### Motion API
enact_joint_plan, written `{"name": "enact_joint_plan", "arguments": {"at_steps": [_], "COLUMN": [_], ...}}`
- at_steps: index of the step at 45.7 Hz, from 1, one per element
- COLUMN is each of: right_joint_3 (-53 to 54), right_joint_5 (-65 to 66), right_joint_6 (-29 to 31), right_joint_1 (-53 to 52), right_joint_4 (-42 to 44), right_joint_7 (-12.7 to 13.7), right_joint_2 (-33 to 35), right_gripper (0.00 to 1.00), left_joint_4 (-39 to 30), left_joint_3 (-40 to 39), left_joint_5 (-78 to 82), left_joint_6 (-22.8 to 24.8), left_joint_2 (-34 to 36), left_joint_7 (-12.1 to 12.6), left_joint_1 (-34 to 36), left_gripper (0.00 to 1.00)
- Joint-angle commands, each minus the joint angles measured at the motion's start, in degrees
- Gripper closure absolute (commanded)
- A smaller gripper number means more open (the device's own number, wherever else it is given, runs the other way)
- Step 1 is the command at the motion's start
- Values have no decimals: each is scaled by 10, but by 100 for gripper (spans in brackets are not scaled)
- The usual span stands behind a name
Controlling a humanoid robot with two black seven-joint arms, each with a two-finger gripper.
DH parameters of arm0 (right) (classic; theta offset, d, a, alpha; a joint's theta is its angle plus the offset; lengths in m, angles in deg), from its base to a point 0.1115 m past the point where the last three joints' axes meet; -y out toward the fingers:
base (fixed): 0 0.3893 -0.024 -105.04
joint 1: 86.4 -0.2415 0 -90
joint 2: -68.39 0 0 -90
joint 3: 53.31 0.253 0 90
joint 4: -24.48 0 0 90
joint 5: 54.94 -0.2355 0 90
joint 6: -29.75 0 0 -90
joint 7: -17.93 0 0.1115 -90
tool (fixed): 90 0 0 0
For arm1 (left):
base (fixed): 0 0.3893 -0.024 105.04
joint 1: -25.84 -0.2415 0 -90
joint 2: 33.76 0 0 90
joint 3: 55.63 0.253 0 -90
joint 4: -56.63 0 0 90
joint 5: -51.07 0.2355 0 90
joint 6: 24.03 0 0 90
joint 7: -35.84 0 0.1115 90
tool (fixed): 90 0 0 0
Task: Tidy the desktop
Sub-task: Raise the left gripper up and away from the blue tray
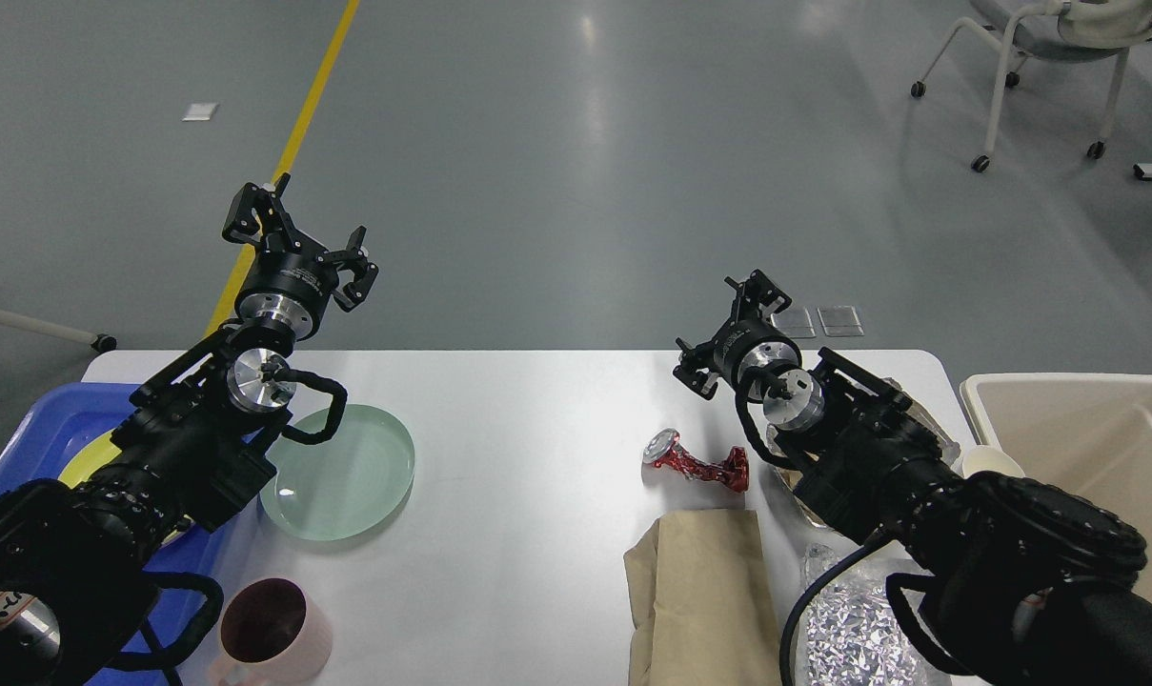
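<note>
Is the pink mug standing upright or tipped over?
Upright: the pink ceramic mug rests on the white desktop, its round dark opening facing up.

Below your left claw (294,250) you see a pale green plate (347,476) and a pink mug (271,634); below your right claw (733,329), a crushed red can (695,464) and brown paper bag (704,595).

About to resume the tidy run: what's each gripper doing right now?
Left gripper: open, holding nothing, raised beyond the desktop.
Right gripper: open, holding nothing, above the desktop's far edge.
</note>
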Motion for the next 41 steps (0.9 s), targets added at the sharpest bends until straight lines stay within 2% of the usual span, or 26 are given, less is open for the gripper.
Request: {"name": "enact_joint_plan", "arguments": {"at_steps": [1, 28, 41], "right_joint_3": [0, 0, 0], "right_joint_5": [0, 0, 0], "right_joint_6": [0, 0, 0], "right_joint_1": [0, 0, 0], "right_joint_4": [0, -1, 0], "right_joint_7": [0, 0, 0], "right_joint_2": [0, 0, 0], "right_gripper": [0, 0, 0], "left_joint_4": [0, -1, 1], "left_joint_3": [-3, 6, 100], "left_joint_5": [0, 0, -5], "left_joint_6": [0, 3, 0], "left_joint_2": [14, 31, 41], "left_joint_7": [2, 2, 1], "left_joint_1": [-1, 3, 43], "left_gripper": [0, 0, 0]}}
